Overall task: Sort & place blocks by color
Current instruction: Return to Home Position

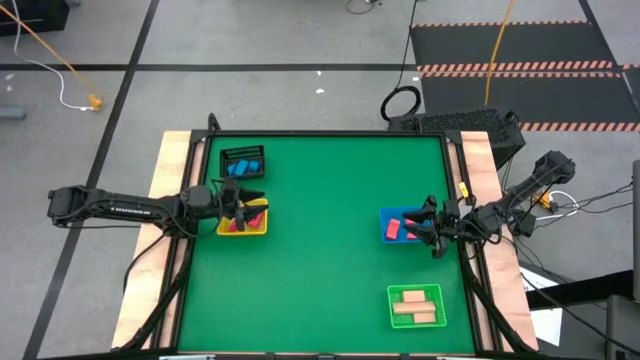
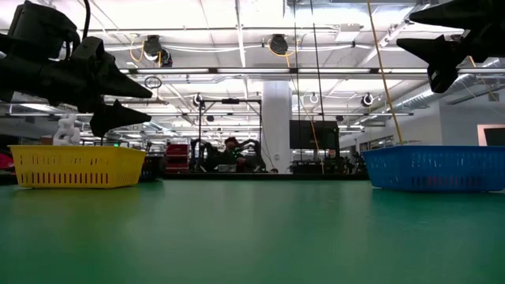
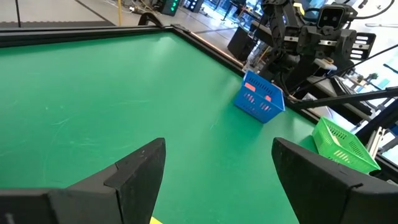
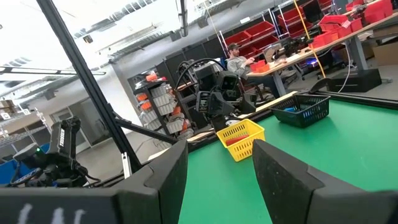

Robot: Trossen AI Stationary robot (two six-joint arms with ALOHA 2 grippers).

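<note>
Red blocks lie in the yellow tray at the table's left. Blue blocks lie in the black wire basket behind it. Red blocks lie in the blue tray at the right, and tan blocks lie in the green tray near the front right. My left gripper hovers open above the yellow tray, nothing between its fingers. My right gripper hovers open above the blue tray's right side, also with nothing in it.
The middle of the green table lies between the trays. A raised black frame edges the table. In the low view the yellow tray and blue tray stand under the two grippers. A person sits far behind the table.
</note>
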